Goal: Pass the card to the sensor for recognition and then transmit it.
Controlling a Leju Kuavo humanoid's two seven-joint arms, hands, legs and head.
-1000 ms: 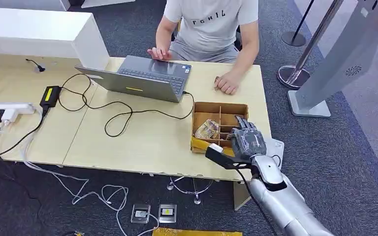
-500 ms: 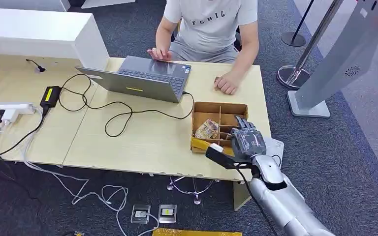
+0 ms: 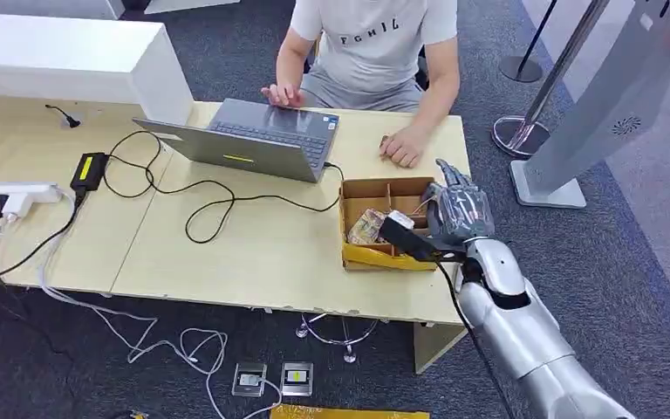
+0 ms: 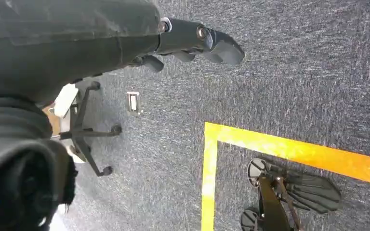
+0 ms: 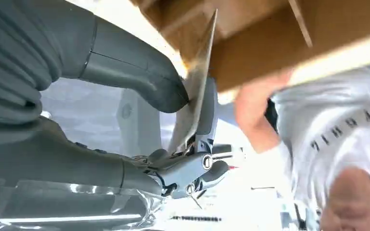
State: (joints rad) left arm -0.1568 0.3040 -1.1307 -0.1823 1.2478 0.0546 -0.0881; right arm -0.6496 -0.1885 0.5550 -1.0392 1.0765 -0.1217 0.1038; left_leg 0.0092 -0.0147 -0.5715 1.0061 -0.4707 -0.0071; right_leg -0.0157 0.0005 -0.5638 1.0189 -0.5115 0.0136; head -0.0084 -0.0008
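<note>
Your right hand (image 3: pixel 458 212) pinches the card (image 5: pixel 195 82) (thumb against fingers) just above the cardboard box (image 3: pixel 359 255); left hand (image 4: pixel 192 41) hangs, probably empty, fingers loosely apart.

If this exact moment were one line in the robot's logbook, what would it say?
right hand: pinching card, above divided cardboard box | left hand: hanging over carpet, holding nothing | person: seated at laptop

Even, bright indoor light gives soft shadows in the head view. The right wrist view is blurred, its background glaring white.
</note>
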